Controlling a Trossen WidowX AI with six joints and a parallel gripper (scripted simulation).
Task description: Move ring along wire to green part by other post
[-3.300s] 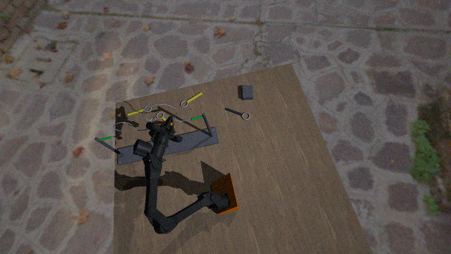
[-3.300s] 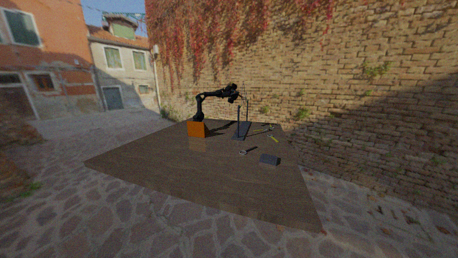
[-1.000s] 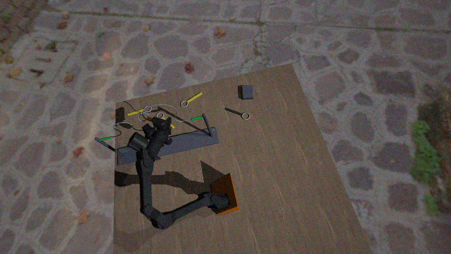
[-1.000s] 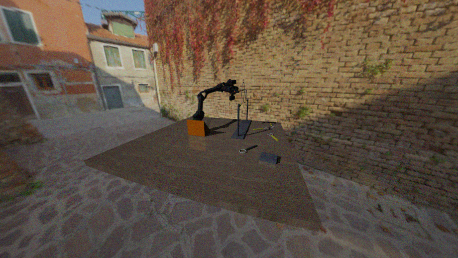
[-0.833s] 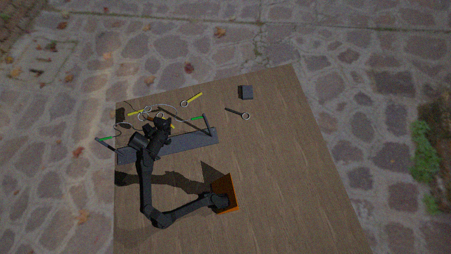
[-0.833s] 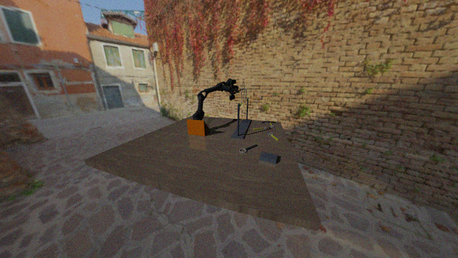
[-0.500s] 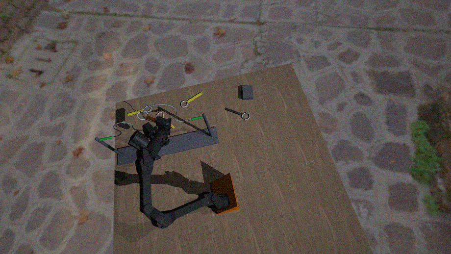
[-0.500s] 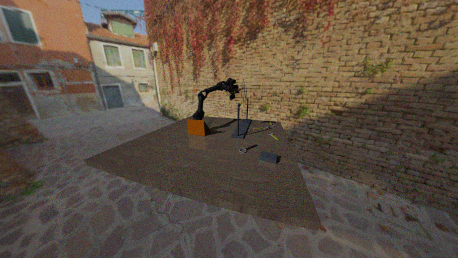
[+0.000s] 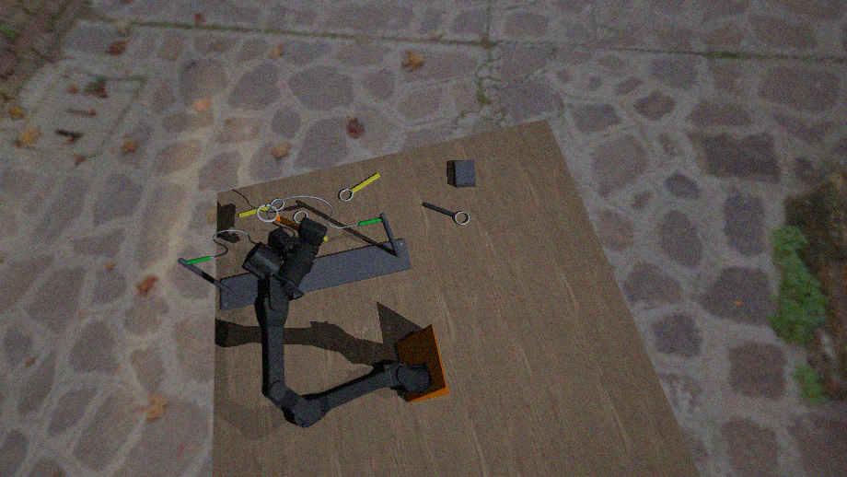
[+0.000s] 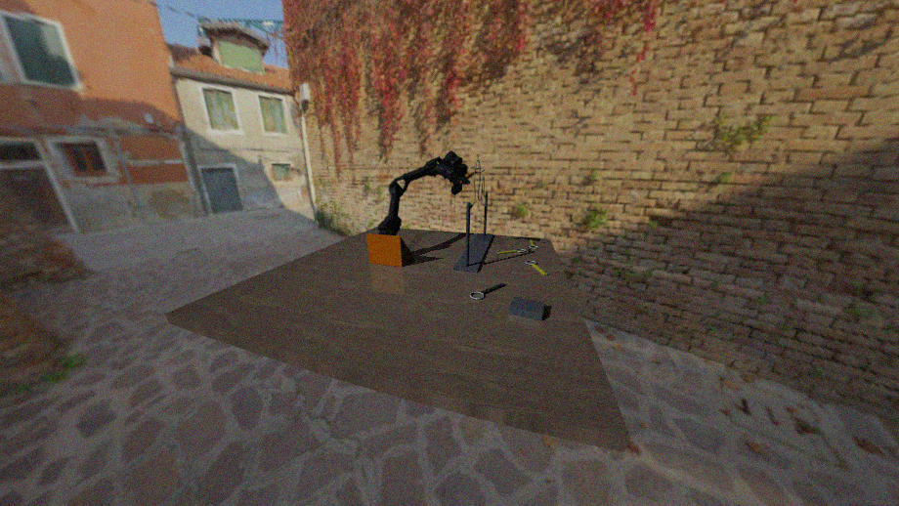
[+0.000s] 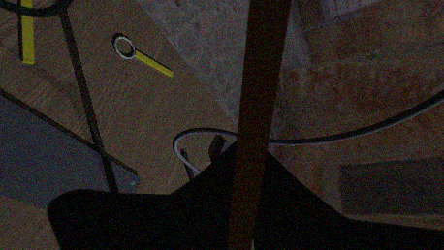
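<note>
My gripper (image 9: 294,225) (image 11: 246,149) is shut on the orange handle (image 9: 285,221) (image 11: 264,63), high above the table. The held ring (image 9: 267,222) is at the handle's far end, over the middle stretch of the thin grey wire (image 9: 330,209) (image 11: 320,141); the wire appears to pass through it, but the crossing is too small to be sure. The ring is out of the wrist view, where the wire passes behind the handle. One green part (image 9: 370,221) is at the right post (image 9: 388,234) (image 10: 467,235), the other green part (image 9: 198,260) at the left post (image 9: 204,276).
Yellow-handled rings (image 9: 365,182) (image 11: 154,64) lie behind the stand's grey base (image 9: 355,266). A dark-handled ring (image 9: 438,209) (image 10: 494,289) and a grey block (image 9: 462,173) (image 10: 527,308) lie right of the stand. An orange panel (image 9: 439,370) (image 10: 385,250) stands by the arm's base.
</note>
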